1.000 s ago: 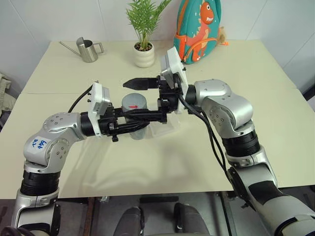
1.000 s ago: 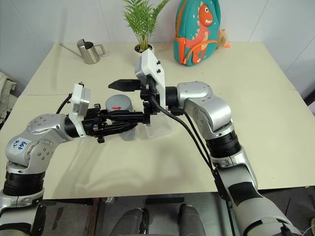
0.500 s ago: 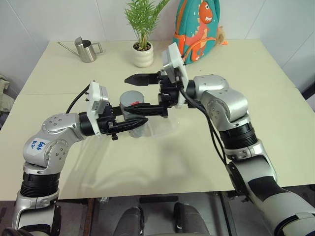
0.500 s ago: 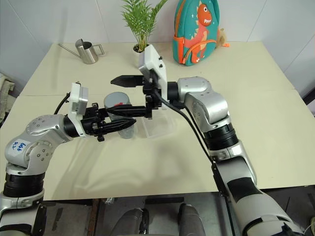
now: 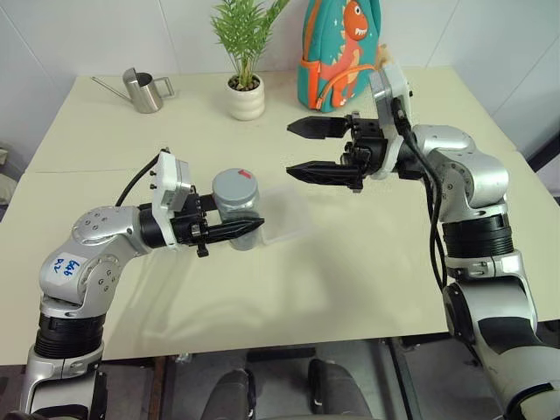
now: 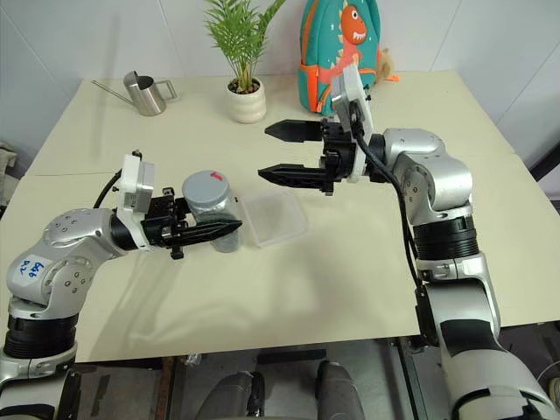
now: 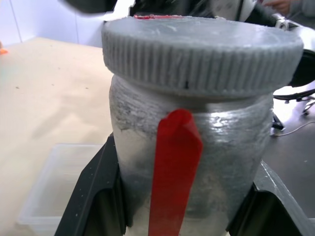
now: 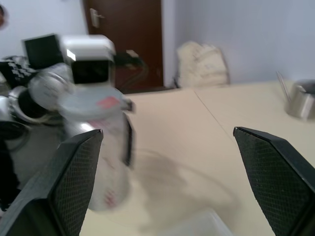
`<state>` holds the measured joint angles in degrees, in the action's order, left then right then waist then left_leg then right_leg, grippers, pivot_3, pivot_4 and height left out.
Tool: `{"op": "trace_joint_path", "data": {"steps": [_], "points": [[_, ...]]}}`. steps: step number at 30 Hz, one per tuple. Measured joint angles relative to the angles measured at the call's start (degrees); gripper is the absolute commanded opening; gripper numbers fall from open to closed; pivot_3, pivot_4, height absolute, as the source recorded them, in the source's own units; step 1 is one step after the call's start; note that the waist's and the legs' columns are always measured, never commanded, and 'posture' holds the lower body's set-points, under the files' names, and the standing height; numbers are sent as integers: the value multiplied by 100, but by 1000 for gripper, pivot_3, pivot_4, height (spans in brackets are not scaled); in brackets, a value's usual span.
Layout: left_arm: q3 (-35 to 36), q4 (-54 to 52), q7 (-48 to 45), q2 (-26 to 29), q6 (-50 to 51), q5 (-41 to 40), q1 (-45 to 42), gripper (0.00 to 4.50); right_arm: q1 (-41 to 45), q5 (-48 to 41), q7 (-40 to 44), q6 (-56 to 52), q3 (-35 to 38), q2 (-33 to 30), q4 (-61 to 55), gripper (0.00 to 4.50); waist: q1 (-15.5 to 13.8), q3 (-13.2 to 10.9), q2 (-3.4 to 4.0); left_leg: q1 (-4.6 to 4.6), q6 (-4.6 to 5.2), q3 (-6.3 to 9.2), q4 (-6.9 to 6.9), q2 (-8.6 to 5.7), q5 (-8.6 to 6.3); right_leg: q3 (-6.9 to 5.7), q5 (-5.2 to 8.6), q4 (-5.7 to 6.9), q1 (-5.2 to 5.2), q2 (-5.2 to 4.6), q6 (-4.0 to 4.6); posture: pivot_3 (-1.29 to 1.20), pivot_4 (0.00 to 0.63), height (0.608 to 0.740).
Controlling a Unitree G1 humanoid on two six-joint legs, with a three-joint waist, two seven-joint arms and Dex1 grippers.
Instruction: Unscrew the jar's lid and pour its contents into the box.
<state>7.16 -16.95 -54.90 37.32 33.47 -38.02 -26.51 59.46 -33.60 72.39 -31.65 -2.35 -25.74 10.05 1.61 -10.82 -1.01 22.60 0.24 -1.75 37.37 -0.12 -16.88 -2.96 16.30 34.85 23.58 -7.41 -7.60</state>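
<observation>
Bare table (image 5: 367,254) beyond box (image 5: 284,214)

There is a white sticker (image 5: 64,266) on the left arm with blue handwriting on it. It looks like the number 649, but it is hard to read. No other words or numbers can be read.

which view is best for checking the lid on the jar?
Left wrist view: the lid is close up, its ribbed edge sitting on the jar, which the left gripper clamps. Both eye views show the lid's grey top with its red mark from above, small. The right wrist view shows it blurred, from the side.
</observation>
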Motion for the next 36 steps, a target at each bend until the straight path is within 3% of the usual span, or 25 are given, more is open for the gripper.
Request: {"op": "trace_joint_path", "data": {"steps": [7,19,36], "points": [[-180,182,-91,-1,-250,212,-5,1932,-1,47,-582,-264,-451,602,-817,4450,-6,0,0,-2,0,1,9,-4,0,3,0,13,0,-6,0,0,150,740],[-268,197,-97,-5,-291,222,-30,1932,-4,435,-1058,-235,-992,1018,-877,4450,-3,0,0,-1,4,1,4,-7,-2,2,0,13,3,-9,0,0,150,740],[-267,320,9,12,-282,241,-29,1932,96,510,-500,157,-973,617,-305,4450,-3,0,0,-2,5,-3,6,-6,-3,2,0,13,3,-8,0,0,150,740]]}}
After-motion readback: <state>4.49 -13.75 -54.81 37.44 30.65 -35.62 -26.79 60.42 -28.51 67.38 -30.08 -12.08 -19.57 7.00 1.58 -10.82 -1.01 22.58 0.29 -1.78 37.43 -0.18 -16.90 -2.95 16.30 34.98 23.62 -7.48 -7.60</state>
